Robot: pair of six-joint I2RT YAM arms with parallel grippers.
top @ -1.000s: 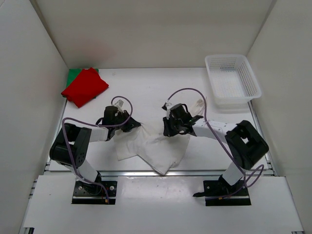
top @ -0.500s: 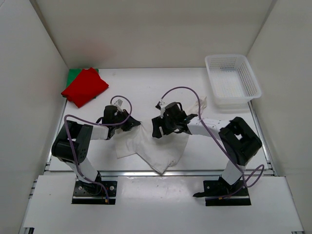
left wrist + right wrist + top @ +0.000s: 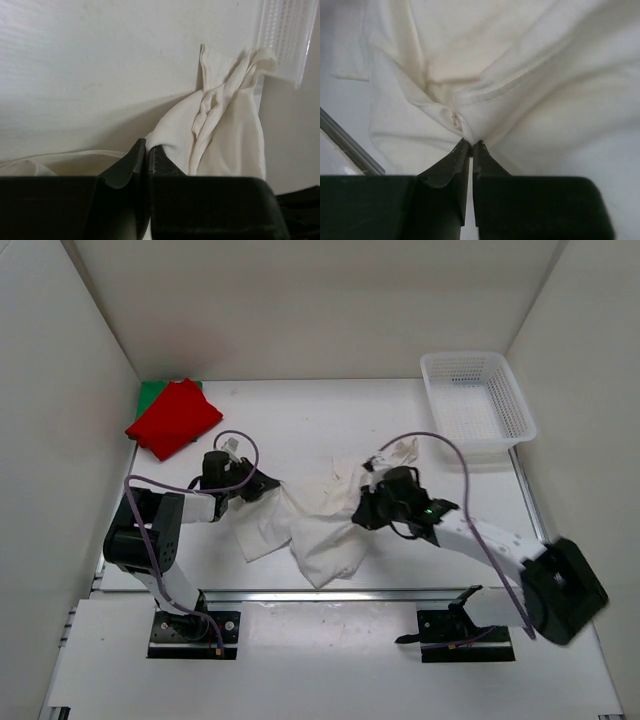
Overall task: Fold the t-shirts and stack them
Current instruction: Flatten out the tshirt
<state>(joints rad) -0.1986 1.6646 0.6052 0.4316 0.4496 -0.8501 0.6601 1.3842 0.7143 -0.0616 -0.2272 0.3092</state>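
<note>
The off-white t-shirt (image 3: 325,545) lies crumpled across the table's front middle, one end trailing toward the basket. My left gripper (image 3: 272,488) is shut on its left edge; in the left wrist view the cloth (image 3: 220,125) bunches ahead of the closed gripper (image 3: 146,150). My right gripper (image 3: 366,510) is shut on a fold of the same shirt, seen in the right wrist view (image 3: 470,75) pinched at the gripper (image 3: 471,145). The red t-shirt (image 3: 172,418) lies folded on the green t-shirt (image 3: 151,393) at the back left.
A white plastic mesh basket (image 3: 478,405) stands at the back right; its edge also shows in the left wrist view (image 3: 285,40). White walls enclose the table on three sides. A metal rail (image 3: 400,592) runs along the front edge.
My right arm has swung to the right and nearer the front, dragging the off-white shirt with it and stretching it. My left gripper moved slightly left, still holding the cloth.
</note>
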